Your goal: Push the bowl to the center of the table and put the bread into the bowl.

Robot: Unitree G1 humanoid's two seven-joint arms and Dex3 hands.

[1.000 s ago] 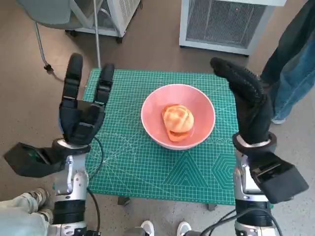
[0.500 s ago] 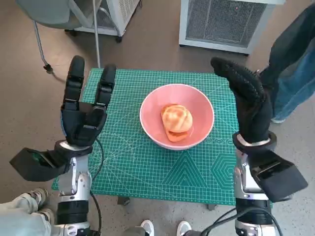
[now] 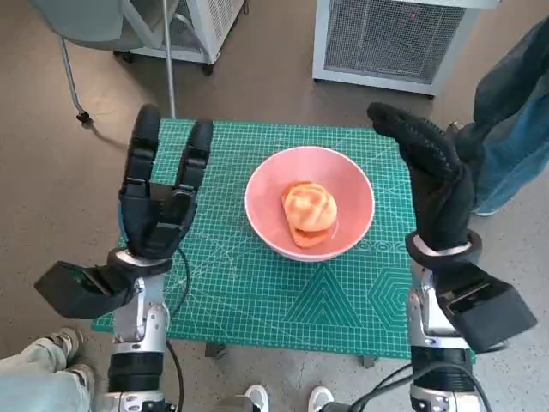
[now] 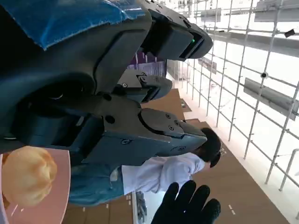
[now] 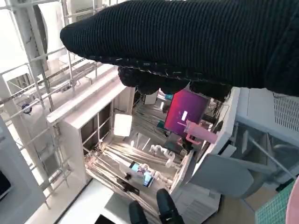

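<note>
A pink bowl point(image 3: 352, 184) stands near the middle of the green cutting mat point(image 3: 257, 292), with a golden bread roll point(image 3: 309, 210) lying inside it. In the left wrist view the roll point(image 4: 27, 175) and a strip of the bowl point(image 4: 60, 196) show too. My left hand point(image 3: 159, 202) is raised over the mat's left edge, fingers spread, holding nothing. At the right edge my gloved right hand point(image 3: 433, 176) stands upright beside the bowl, also holding nothing. Neither hand touches the bowl.
A white grilled unit point(image 3: 395, 39) stands on the floor beyond the table. A person's leg in jeans point(image 3: 515, 120) is at the right, and a chair base point(image 3: 81, 116) is at the back left. Shoes point(image 3: 257, 399) show below the table's front edge.
My left hand has shifted rightward, toward the bowl, over the mat's left edge. The right hand, bowl and bread have stayed where they were.
</note>
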